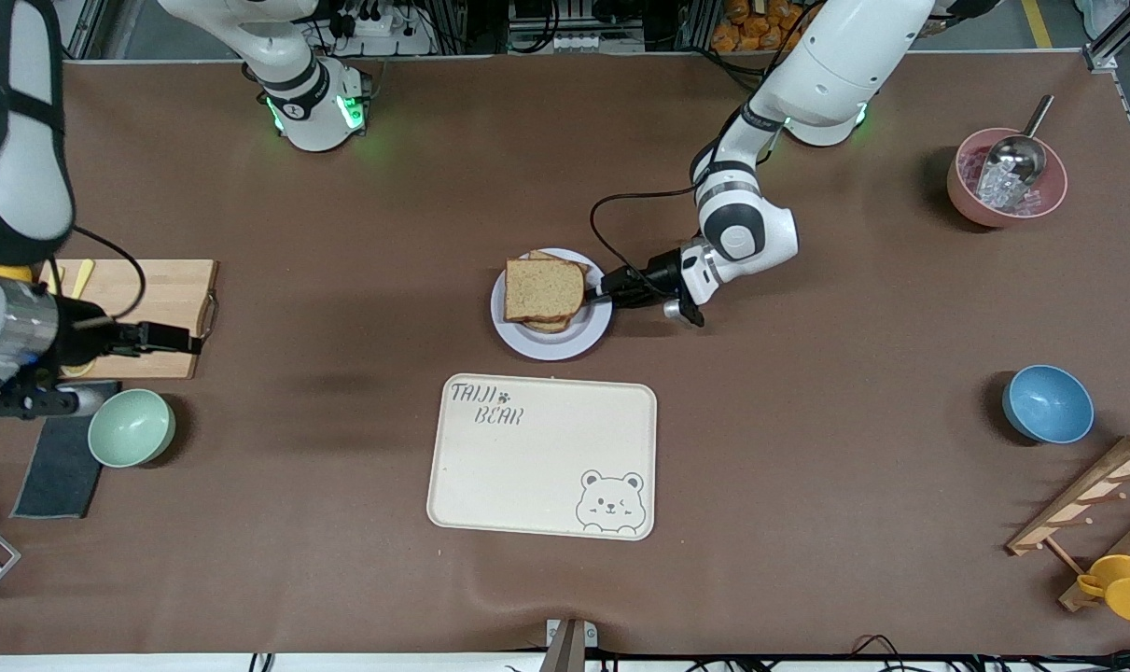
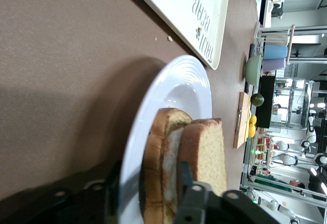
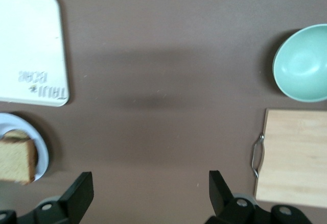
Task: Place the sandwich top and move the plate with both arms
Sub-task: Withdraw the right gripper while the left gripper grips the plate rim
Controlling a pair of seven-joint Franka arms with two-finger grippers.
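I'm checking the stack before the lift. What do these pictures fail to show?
- Filling under the brown bread top slice: covered in the front view; the left wrist view shows only a pale edge.
- Left gripper at the round pale plate rim: its finger bases are cut off by the left wrist view's edge.
- Right gripper: open, only tips show; it moves above the wooden cutting board.

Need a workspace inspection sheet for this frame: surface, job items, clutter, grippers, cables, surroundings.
Surface: brown table, nothing spilled.
Job's things: sandwich top on the stacked sandwich, on the plate, which is farther from the front camera than the bear tray.
Clutter: cutting board, green bowl, blue bowl, pink bowl with scoop, wooden rack.
Grippers: left gripper straddles the plate rim, one finger above, one below; right gripper open, moving over the cutting board's edge.
Cables: black cable looped above the table near the left wrist.
Surroundings: shelving past the table.
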